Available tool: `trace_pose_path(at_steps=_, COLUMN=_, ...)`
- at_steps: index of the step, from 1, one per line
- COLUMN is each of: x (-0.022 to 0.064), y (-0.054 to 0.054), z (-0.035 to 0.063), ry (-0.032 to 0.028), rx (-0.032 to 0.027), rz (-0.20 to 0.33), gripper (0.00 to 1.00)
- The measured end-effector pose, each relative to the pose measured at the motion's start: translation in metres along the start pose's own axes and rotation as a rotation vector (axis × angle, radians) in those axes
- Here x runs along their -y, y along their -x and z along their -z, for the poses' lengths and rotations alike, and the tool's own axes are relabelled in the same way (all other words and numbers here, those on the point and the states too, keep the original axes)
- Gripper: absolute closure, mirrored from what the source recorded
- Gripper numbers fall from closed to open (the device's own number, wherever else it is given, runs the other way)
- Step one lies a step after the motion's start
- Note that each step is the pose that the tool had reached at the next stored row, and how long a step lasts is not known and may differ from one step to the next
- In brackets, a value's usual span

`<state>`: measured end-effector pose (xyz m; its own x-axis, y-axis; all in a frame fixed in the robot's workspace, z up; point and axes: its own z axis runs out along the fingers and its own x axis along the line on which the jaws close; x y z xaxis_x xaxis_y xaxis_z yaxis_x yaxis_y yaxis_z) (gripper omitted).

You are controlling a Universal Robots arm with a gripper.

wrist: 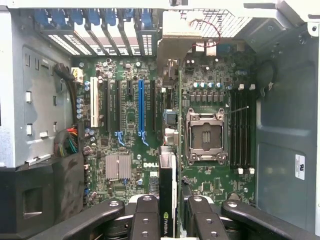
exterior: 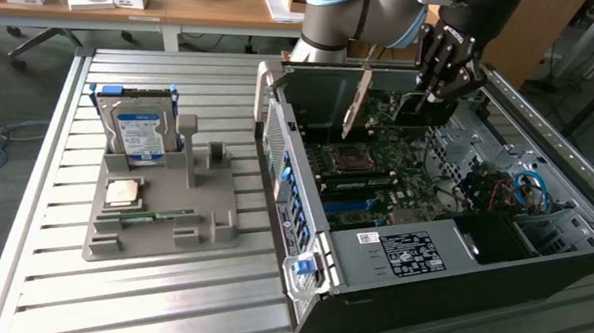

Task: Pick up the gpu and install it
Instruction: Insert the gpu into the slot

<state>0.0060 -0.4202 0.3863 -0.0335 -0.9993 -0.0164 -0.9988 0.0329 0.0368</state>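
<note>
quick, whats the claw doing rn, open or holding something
claw: closed on the gpu, held edge-on over the motherboard inside the case

We get even, diffuse room light from overhead. The slatted worktop (exterior: 159, 299), well away from the hand (exterior: 435, 98), throws mild glare. The case (exterior: 499, 294) interior below the hand is shaded. In the wrist view, the motherboard (wrist: 125, 100) beyond the hand is evenly lit and the case walls are dim.

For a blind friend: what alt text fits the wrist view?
The gripper holds the gpu edge-on between its fingers, over the green motherboard inside an open computer case. A blue expansion slot lies to one side of the card, an empty processor socket to the other.
</note>
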Motion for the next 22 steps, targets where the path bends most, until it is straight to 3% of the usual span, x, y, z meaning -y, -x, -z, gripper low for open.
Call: trace_pose_path(at_steps=22, x=-0.0013, y=-0.0002, z=-0.0074, ry=0.0, rx=0.0001, rz=0.0, gripper=0.73)
